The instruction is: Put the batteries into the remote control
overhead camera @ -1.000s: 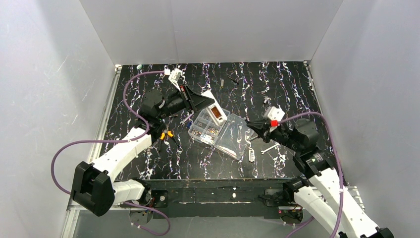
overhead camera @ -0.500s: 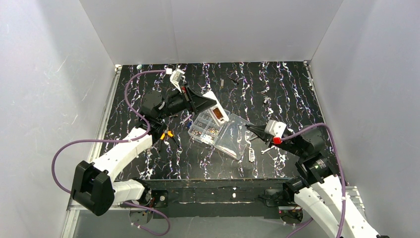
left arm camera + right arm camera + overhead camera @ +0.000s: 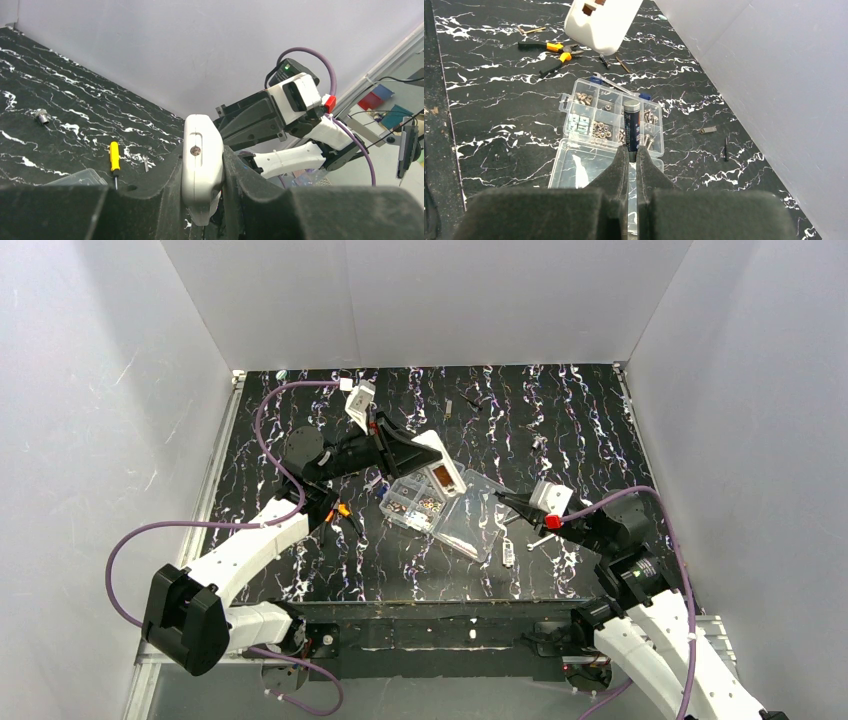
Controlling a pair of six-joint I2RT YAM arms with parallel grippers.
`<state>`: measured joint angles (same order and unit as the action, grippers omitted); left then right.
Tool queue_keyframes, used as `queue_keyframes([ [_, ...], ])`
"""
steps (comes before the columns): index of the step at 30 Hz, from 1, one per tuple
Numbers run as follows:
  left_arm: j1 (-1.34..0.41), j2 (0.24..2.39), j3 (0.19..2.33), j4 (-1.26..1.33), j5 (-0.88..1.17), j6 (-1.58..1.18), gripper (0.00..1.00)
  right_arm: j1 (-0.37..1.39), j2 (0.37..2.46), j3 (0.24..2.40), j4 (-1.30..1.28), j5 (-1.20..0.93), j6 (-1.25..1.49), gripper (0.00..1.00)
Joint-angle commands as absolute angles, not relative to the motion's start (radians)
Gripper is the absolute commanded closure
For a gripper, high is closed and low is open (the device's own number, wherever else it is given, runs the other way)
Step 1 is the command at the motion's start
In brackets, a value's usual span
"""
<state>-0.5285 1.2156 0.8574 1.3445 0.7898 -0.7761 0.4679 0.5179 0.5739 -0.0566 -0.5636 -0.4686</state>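
Parts held near clear compartmented plastic box [image 3: 589, 131].
(a) left gripper [image 3: 202, 167] clamps slim white plastic remote control [image 3: 201, 145]; (b) right gripper [image 3: 632, 150] pinches dark cylindrical battery [image 3: 631, 122].

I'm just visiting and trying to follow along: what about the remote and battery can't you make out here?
The remote control, battery bay: left wrist view shows only a narrow edge, clamped in the left end effector; right wrist view's top edge crops it; top view too small.
The battery: lower end hidden inside the right end effector, right wrist view.
The organiser box: contents too small in top view.
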Motion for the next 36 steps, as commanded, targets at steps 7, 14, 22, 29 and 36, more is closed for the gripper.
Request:
queue_keyframes([
  [7, -0.548, 1.183, 0.87, 1.508, 0.811, -0.76, 1.0, 0.471, 0.581, 0.671, -0.092, -0.258, -0.316, 0.99],
  [14, -0.557, 1.217, 0.873, 1.528, 0.759, -0.795, 1.0, 0.471, 0.701, 0.823, -0.32, -0.047, -0.139, 0.99],
  [22, -0.561, 1.229, 0.867, 1.506, 0.737, -0.8, 1.0, 0.471, 0.556, 0.667, -0.154, 0.046, 0.108, 0.99],
  [29, -0.563, 1.238, 0.827, 1.503, 0.675, -0.796, 1.0, 0.472, 0.677, 0.888, -0.424, 0.056, 0.143, 0.99],
  [36, -0.573, 1.269, 0.795, 1.505, 0.605, -0.801, 1.0, 0.48, 0.889, 1.198, -0.701, -0.111, 0.111, 0.99],
])
